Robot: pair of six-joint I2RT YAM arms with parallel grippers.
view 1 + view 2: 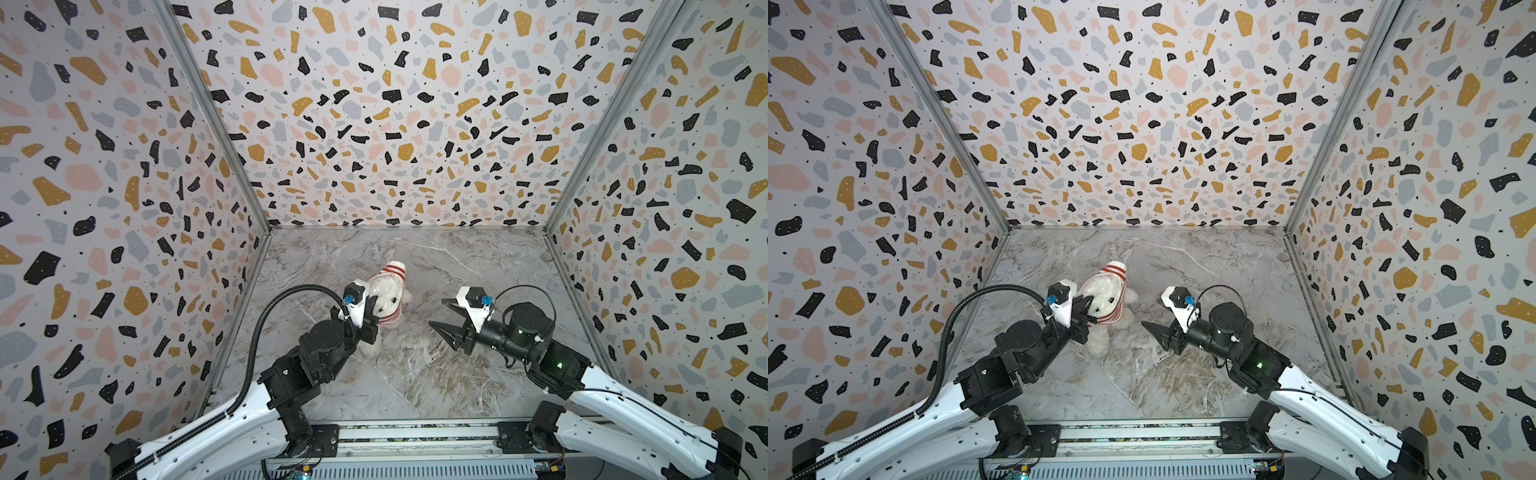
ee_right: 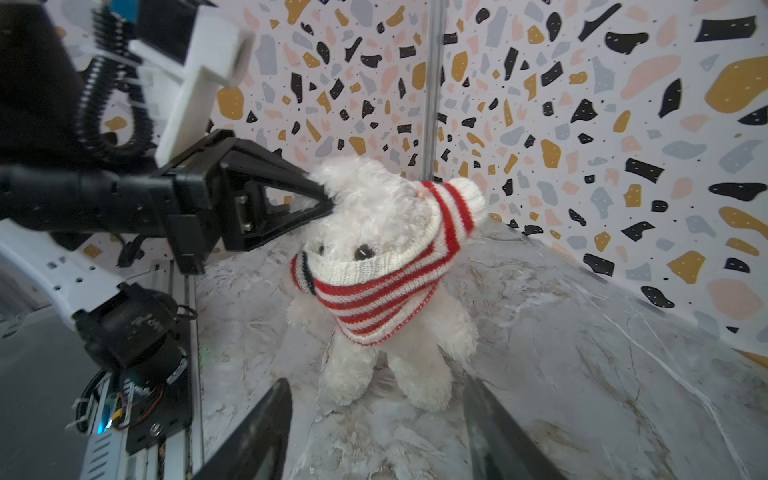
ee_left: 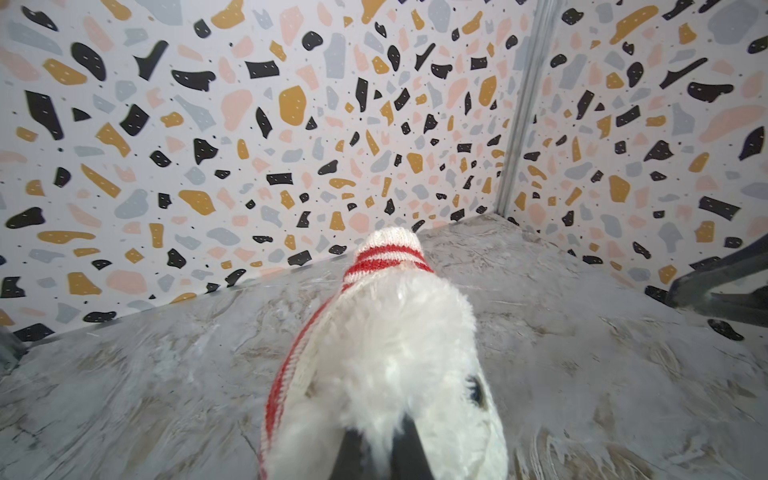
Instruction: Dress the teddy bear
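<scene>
The teddy bear (image 1: 384,297) stood upright on the bench (image 1: 415,374) at lower centre, head pinched in the clenched left claw (image 2: 326,199). The released right claw (image 1: 436,311) gaped to its right, apart.

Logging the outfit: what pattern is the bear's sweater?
The sweater is knit in red and white stripes, clearest in the right wrist view.

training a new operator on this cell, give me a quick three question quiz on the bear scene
1. True or false: the right gripper is shut on the sweater.
2. The left gripper pinches the teddy bear at: A its head, B a leg, C its back.
3. Fill in: the sweater hides the teddy bear's ___ while its eyes show.
Key: 1 false, it stands open and clear; 2 A; 3 muzzle.
</scene>
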